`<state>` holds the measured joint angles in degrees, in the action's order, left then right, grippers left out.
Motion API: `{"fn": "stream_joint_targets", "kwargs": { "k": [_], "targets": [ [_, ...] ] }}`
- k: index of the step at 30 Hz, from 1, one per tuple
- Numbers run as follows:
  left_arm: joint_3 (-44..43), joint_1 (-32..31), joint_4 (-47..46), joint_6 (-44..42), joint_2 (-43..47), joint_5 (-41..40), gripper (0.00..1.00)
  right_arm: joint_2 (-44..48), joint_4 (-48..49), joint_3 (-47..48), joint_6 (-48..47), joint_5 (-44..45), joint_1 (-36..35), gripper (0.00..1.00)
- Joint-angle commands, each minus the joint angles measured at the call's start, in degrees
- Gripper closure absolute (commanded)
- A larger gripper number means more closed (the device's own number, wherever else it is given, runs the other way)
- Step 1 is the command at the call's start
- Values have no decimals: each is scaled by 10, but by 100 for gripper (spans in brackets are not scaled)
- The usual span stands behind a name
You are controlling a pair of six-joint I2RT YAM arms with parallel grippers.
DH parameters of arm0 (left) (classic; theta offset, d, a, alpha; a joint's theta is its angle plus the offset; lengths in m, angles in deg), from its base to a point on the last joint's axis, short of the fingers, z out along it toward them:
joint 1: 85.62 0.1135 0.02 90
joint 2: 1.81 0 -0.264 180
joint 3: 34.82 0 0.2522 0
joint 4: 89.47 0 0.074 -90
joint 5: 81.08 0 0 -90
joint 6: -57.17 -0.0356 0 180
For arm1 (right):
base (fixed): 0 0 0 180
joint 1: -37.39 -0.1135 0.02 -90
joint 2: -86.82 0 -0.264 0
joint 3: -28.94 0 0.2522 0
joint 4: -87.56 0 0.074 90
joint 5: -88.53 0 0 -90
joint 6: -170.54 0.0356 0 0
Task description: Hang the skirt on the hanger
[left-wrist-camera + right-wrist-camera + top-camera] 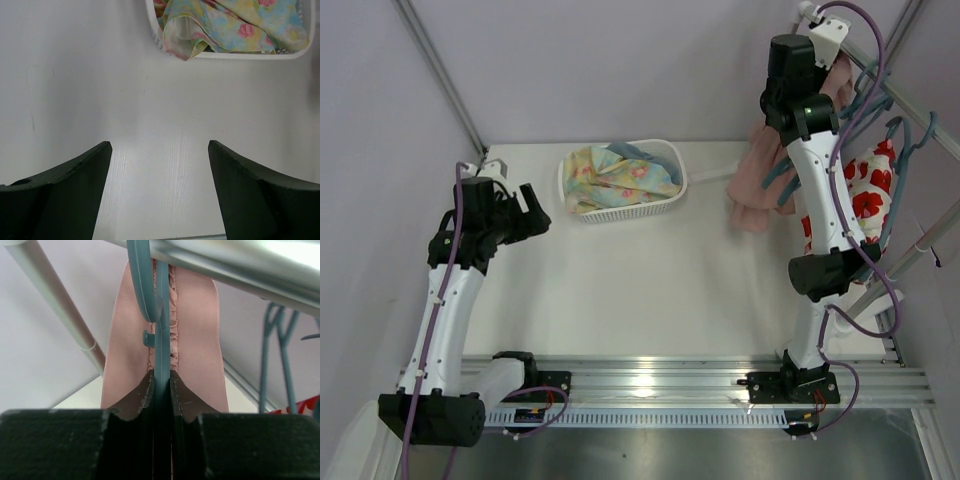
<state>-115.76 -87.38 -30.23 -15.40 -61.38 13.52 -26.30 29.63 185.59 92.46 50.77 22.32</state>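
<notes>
The dusty-pink skirt point(752, 185) hangs at the back right, draped over a teal hanger point(783, 180) up by the metal rail point(910, 105). My right gripper point(828, 62) is raised to the rail. In the right wrist view it point(161, 375) is shut on the hanger's thin bar point(161, 315), with pink skirt fabric point(197, 340) falling on both sides behind it. The hanger's hook curves just under the rail point(225, 265). My left gripper point(535, 215) hovers over the table left of the basket; its fingers are wide apart point(159, 145) with only bare table between them.
A white basket point(620, 208) at the back centre holds a yellow-and-blue floral cloth point(620, 175), also seen in the left wrist view point(235, 25). On the rail at the right hang a white cloth with red flowers point(868, 195) and other teal hangers point(910, 135).
</notes>
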Motion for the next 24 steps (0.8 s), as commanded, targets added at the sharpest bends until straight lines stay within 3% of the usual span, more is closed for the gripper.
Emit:
{"fn": "stream_joint_targets", "kwargs": {
  "k": [1,15,17,18,22,24],
  "targets": [
    [6,-4,-20,-13,2,0,16,-22,20,34,13,-26,7,100],
    [11,-4,-38,-21,-27,7,17,-82,76,76,-1,-64,8,98],
    [6,-4,-38,-21,-32,8,17,-82,71,80,-2,-80,9,79],
    [7,-4,-39,-21,-32,12,17,-79,66,81,-1,-86,9,59],
    [11,-4,-43,-19,-31,19,17,-54,37,79,0,-103,7,8],
    [17,-5,-45,-17,-27,22,17,-36,17,77,5,-128,3,1]
  ]
}}
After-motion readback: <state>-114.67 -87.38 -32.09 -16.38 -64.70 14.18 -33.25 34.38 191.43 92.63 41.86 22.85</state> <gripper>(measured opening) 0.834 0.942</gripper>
